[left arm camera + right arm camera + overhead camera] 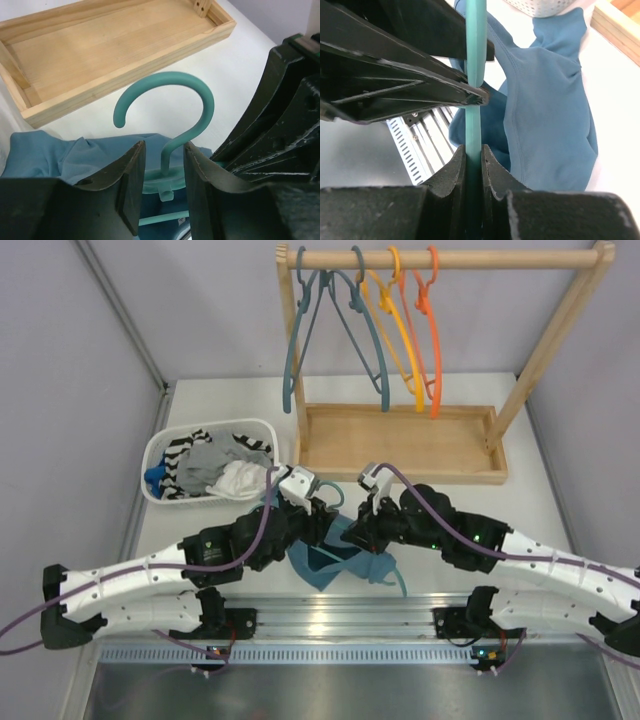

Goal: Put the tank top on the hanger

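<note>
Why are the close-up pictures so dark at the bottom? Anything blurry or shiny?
Left wrist view: the left gripper's black fingers crowd the lens; the thin light teal plastic hanger looks sharp. Right wrist view: the right gripper's black fingers fill the lower frame. Top view: glare on the silver metal rail.

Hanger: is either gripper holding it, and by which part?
The right gripper is shut on one thin bar of the hanger. The left gripper stands open around the neck below its hook.
</note>
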Robot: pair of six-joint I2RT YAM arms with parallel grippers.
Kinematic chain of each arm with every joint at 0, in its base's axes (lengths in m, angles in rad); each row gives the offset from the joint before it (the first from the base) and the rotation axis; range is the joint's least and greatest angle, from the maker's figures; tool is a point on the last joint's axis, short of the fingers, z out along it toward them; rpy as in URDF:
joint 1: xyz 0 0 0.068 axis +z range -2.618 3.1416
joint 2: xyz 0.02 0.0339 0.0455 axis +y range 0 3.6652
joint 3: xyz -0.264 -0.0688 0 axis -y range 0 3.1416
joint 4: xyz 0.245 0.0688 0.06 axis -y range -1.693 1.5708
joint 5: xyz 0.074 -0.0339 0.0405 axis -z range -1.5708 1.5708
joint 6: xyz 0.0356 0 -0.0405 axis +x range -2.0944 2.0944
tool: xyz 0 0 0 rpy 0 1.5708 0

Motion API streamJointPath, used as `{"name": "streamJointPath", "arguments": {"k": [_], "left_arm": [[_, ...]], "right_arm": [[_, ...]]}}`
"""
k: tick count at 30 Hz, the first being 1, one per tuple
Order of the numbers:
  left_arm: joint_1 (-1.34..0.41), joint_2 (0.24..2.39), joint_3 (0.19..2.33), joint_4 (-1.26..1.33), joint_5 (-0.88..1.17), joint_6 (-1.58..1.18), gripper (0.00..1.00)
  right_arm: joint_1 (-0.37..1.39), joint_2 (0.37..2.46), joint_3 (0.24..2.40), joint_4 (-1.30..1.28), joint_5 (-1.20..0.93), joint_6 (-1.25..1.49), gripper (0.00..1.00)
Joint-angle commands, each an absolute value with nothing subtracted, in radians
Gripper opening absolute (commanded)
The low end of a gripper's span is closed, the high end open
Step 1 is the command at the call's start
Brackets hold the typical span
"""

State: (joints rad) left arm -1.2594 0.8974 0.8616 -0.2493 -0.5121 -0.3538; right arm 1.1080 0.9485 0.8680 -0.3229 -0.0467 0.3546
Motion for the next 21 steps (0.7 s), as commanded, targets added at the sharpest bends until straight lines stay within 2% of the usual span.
{"name": "streamJointPath", "arguments": {"k": [1, 4, 8, 21], "left_arm": [[-1.262, 0.911, 0.917, -0.164, -0.509, -0.345, 0.42], [-1.262, 0.913, 0.922, -0.155, -0.511, -0.344, 0.48], [-1.262, 0.908, 0.942, -0.146, -0.500, -0.347, 0.50], [-1.262, 0.851, 1.025, -0.160, -0.515, -0.362, 0.49]], "right_arm": [[1.108, 0.902, 0.864, -0.261, -0.003, 0.377, 0.00], [1.108, 0.888, 0.848, -0.262, 0.035, 0.390, 0.00], [1.108, 0.839, 0.802, -0.238, 0.077, 0.410, 0.00], [1.082, 0.664, 0.707, -0.244, 0.363, 0.535, 0.00]]}}
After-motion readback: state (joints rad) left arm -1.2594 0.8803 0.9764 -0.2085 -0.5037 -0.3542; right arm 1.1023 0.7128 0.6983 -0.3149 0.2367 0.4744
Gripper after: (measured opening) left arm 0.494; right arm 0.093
